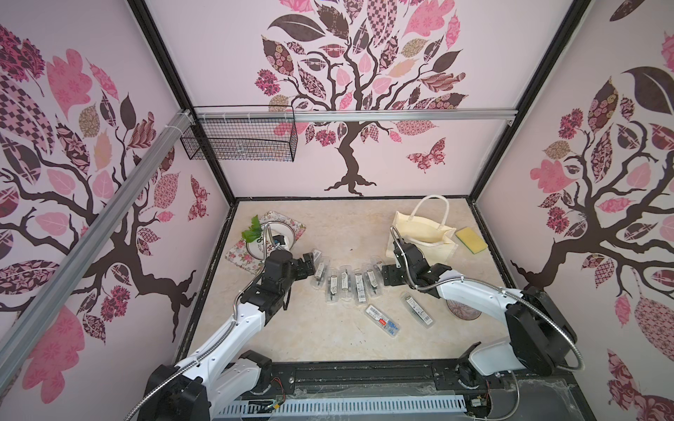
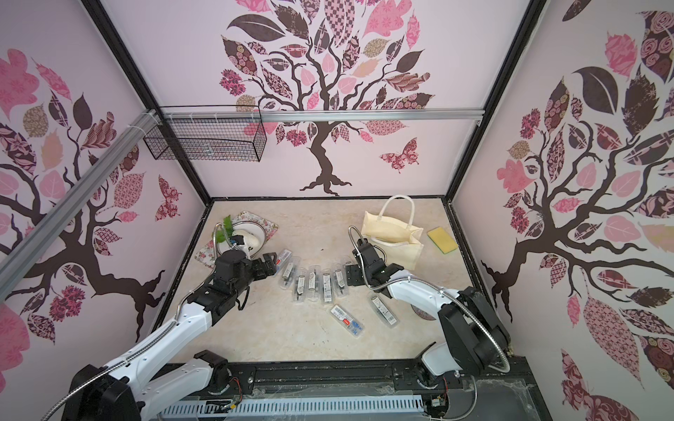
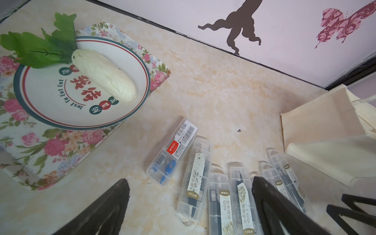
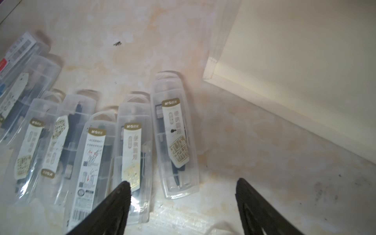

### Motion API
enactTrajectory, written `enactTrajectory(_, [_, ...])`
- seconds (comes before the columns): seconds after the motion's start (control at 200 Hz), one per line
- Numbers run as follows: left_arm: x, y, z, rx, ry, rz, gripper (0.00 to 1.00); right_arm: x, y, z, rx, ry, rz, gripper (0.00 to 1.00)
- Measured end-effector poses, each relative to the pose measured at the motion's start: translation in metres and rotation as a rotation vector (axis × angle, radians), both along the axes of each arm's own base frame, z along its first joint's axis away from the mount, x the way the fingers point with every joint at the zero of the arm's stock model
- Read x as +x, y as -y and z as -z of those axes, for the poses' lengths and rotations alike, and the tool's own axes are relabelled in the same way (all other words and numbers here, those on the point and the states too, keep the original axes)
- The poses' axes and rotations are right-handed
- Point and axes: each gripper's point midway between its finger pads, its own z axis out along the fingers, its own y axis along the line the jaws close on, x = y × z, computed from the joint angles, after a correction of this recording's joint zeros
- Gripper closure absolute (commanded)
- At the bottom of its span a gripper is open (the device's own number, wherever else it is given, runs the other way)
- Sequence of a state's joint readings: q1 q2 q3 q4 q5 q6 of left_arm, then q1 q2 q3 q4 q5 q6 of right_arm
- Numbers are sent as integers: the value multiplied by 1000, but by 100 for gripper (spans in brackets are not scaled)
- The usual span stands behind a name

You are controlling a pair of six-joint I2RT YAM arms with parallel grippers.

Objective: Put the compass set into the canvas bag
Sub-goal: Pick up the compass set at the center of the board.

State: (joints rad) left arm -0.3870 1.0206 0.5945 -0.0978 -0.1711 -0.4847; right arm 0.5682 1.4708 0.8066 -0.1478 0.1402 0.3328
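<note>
Several compass sets in clear plastic cases lie in a row (image 1: 346,282) (image 2: 315,282) mid-table, and two more lie nearer the front (image 1: 382,320). The cream canvas bag (image 1: 425,235) (image 2: 395,233) stands upright at the back right, its mouth open. My right gripper (image 4: 183,181) (image 1: 386,275) is open, low over the row's right end beside the bag (image 4: 295,71). The near end of the last case (image 4: 175,138) lies between its fingertips, not gripped. My left gripper (image 3: 190,179) (image 1: 309,266) is open above the row's left end, holding nothing.
At the back left a floral tray (image 1: 291,224) (image 3: 61,154) carries a plate with a white radish (image 3: 103,75). A yellow sponge (image 1: 471,240) lies right of the bag. A wire basket (image 1: 240,136) hangs on the back wall. A dark round mat (image 1: 463,310) shows under my right arm.
</note>
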Motion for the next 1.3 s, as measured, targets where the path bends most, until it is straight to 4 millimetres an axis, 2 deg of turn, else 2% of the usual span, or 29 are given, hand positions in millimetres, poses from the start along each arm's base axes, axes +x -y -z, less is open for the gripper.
enactTrajectory(0.085, [0,0,-1,-5,4,-2,3,10,5,6,-19,-7,16,20])
enactTrajectory(0.325, [1,0,-3,-12,9,-5,3,23,-6,20,-44,-28,-19,26])
enactTrajectory(0.55, [1,0,-3,-13,9,-6,3,22,-9,41,-71,-76,-46,29])
enactTrajectory(0.85, [1,0,-3,-14,9,-9,3,21,-18,42,-43,-85,-88,30])
enactTrajectory(1.02, [1,0,-1,-12,5,-9,3,19,-18,54,-62,-112,-103,32])
enactTrajectory(1.3, [2,0,-1,-14,8,-10,3,23,-20,58,-94,-110,-134,44])
